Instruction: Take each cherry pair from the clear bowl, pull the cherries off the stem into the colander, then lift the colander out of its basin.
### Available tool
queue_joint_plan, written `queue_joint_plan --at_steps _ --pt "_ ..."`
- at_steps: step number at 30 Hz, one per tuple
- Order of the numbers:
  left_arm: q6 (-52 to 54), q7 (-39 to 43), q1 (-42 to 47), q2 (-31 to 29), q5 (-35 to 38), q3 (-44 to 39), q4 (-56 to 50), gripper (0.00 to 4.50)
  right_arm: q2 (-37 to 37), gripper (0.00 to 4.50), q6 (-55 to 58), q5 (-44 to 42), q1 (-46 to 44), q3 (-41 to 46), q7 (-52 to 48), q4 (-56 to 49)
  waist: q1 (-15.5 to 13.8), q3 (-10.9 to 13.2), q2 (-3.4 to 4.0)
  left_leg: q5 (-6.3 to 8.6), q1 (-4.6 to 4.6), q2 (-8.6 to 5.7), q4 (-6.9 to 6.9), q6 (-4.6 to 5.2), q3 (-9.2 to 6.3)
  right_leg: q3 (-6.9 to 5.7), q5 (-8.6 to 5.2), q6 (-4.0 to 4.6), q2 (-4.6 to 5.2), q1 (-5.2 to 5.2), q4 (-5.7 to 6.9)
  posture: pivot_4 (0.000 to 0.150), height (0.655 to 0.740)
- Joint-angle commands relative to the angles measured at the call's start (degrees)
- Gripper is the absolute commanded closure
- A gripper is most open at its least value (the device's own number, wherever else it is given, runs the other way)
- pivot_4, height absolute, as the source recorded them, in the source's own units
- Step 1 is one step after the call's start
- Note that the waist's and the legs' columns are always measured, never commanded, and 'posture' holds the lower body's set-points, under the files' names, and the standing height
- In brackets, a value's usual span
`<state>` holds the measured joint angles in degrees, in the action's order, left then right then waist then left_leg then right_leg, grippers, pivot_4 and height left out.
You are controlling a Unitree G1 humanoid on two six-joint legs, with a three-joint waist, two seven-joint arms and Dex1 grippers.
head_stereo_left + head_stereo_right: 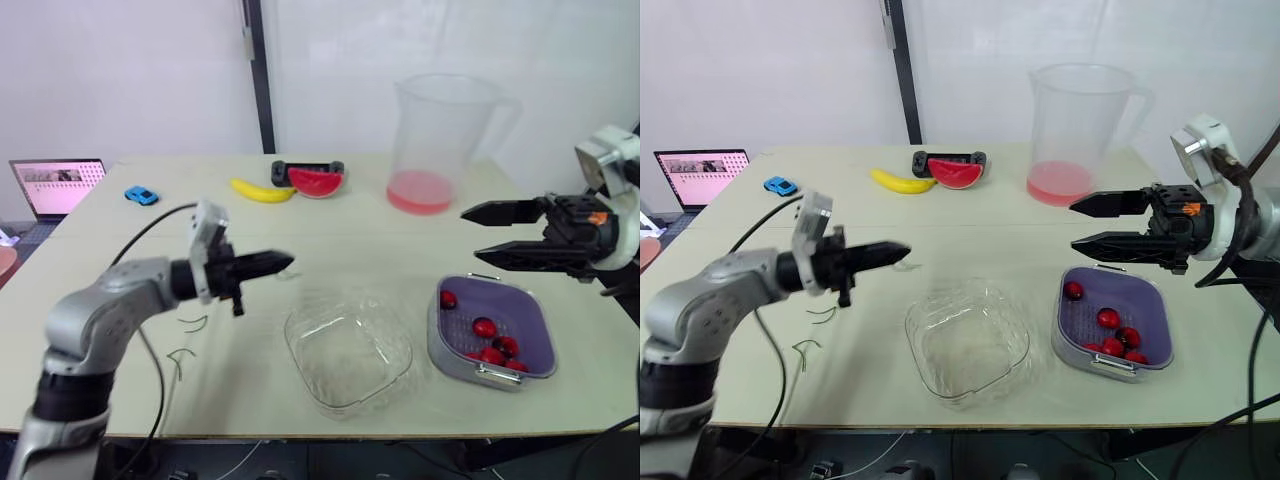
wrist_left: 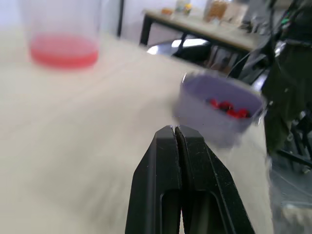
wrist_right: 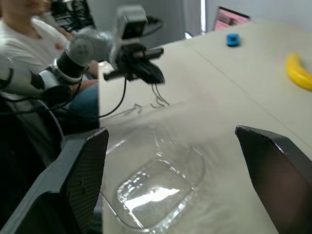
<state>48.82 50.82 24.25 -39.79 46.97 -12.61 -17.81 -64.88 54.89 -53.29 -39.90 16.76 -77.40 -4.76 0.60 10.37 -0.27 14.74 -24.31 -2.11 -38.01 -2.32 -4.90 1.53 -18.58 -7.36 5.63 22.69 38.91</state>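
Two bare stems (image 1: 192,322) lie toward the table's front-left corner; my left gripper (image 1: 285,263) hovers just past them, fingers pressed together, a thin stem between them; the clear bowl (image 1: 345,355) at the middle of the front edge looks empty; loose cherries (image 1: 490,345) sit in the purple colander (image 1: 530,325), seated in its grey basin (image 1: 445,360) toward the front-right corner; my right gripper (image 1: 472,234) hangs wide open above it; I judge destemming done, only the lift-out left.
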Motion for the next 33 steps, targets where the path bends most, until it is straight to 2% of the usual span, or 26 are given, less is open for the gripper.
queue_joint_plan --at_steps 1,5,8,16,19,26,30,33 --pt "0.42 -1.42 -7.71 -2.42 2.79 -9.48 -3.35 4.50 0.01 0.05 -1.10 -0.11 -1.54 -0.45 -0.21 -0.93 0.11 0.00 0.00 0.00 0.00 -0.01 0.00 0.00 0.00 0.00 0.00 0.00 0.01 -0.02 -0.01 0.150 0.7400" --pt "-0.62 -4.17 -16.65 -1.97 3.07 -15.87 -3.73 4.50 -0.15 0.05 -1.49 1.11 -2.25 -2.54 -0.18 -0.54 0.06 0.00 0.01 0.01 0.02 0.02 0.03 0.01 0.01 0.01 0.00 0.01 0.01 0.01 -0.01 0.150 0.7400" --pt "-3.21 -2.78 -24.69 -3.31 -1.44 -13.98 -5.52 4.50 -0.63 0.05 -0.69 0.87 -2.93 -4.31 -0.79 -1.88 0.11 0.00 0.01 0.01 0.02 -0.01 0.02 0.01 0.04 0.01 0.00 0.01 0.05 -0.02 -0.05 0.150 0.7400" --pt "-10.98 -5.54 -27.37 -1.65 -9.42 -12.96 4.70 4.50 2.16 0.05 1.52 -0.38 -5.39 -7.97 3.49 -8.86 0.06 0.00 0.03 0.03 0.02 0.02 0.05 0.02 0.05 0.02 0.00 0.02 0.04 -0.01 -0.11 0.150 0.7400" --pt "-11.57 -5.02 -26.76 -1.07 -9.18 -12.78 6.61 3.62 1.41 0.00 1.18 -0.18 -3.41 -6.74 3.61 -9.56 -0.06 0.00 0.02 0.03 0.00 0.00 0.06 0.02 0.04 0.01 0.00 0.02 0.06 -0.02 -0.15 0.150 0.7400" --pt "-11.00 -2.60 -24.29 -3.74 -7.71 -14.46 9.02 0.09 -0.80 0.00 0.12 -0.45 -0.49 -3.67 1.81 -8.99 0.11 0.00 0.02 0.03 0.00 0.03 0.08 0.03 0.05 0.00 0.00 0.02 0.05 0.00 -0.17 0.150 0.7400" --pt "-10.38 -0.73 -21.51 -5.77 -6.13 -14.96 8.97 0.04 -1.80 0.00 1.13 -1.72 2.02 -1.33 1.10 -8.62 0.04 0.00 0.02 0.03 0.01 0.02 0.07 0.03 0.05 0.00 0.00 0.02 0.06 -0.02 -0.17 0.150 0.7400" --pt "-9.61 1.27 -15.36 -8.25 -3.68 -14.48 8.26 0.04 -2.18 0.00 1.81 -2.81 5.42 1.59 1.99 -9.99 -0.12 0.00 0.02 0.03 0.00 0.02 0.07 0.03 0.04 -0.02 0.00 0.02 0.06 -0.02 -0.17 0.150 0.7400"
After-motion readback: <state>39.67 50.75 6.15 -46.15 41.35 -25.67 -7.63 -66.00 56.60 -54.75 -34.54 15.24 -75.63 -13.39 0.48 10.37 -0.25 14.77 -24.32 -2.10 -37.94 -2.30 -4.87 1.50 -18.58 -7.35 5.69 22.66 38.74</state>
